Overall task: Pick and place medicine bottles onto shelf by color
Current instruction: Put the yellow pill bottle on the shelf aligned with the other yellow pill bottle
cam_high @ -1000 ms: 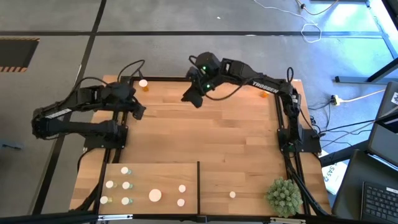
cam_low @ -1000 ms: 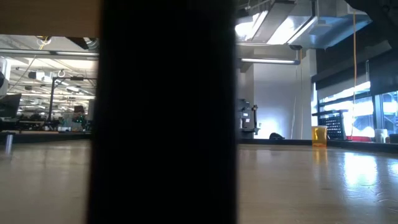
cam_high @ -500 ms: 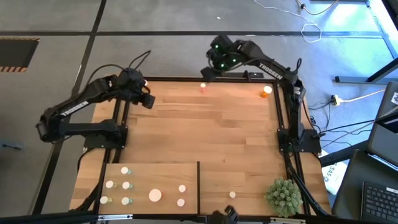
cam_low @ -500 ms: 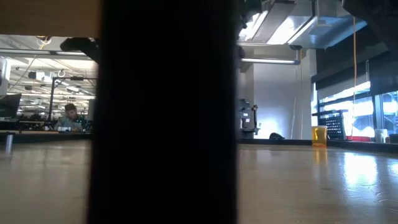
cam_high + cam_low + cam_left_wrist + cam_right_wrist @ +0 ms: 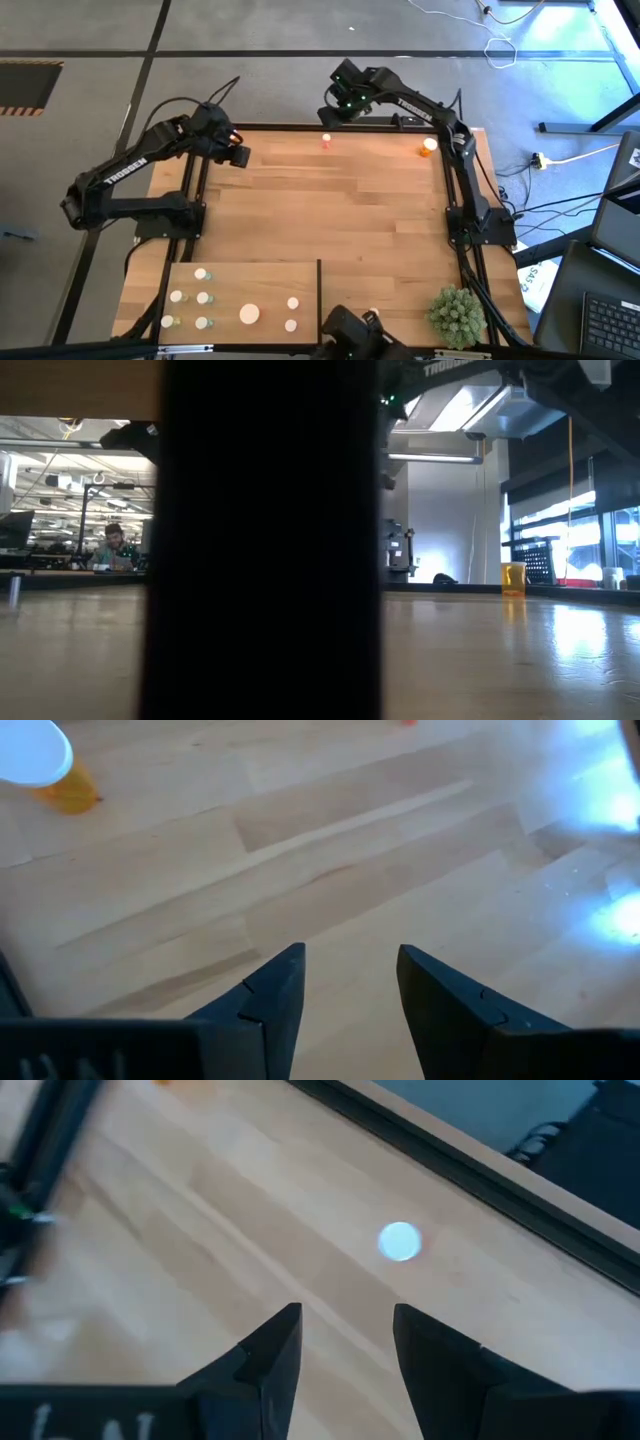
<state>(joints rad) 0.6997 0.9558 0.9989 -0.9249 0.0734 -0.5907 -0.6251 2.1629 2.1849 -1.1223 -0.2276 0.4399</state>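
Planked light-wood tabletop (image 5: 330,215) on grey floor; pale rectangular wooden shelf (image 5: 245,275) at near edge holds white-capped medicine bottles (image 5: 203,298). Left tool (image 5: 350,982) and right tool (image 5: 345,1335) both parted, empty, at far edge. Office room behind.

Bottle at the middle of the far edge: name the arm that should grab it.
Likely right. The right gripper hangs open close by the bottle, its white cap just ahead in that wrist view. The left gripper sits farther off, at the far left corner.
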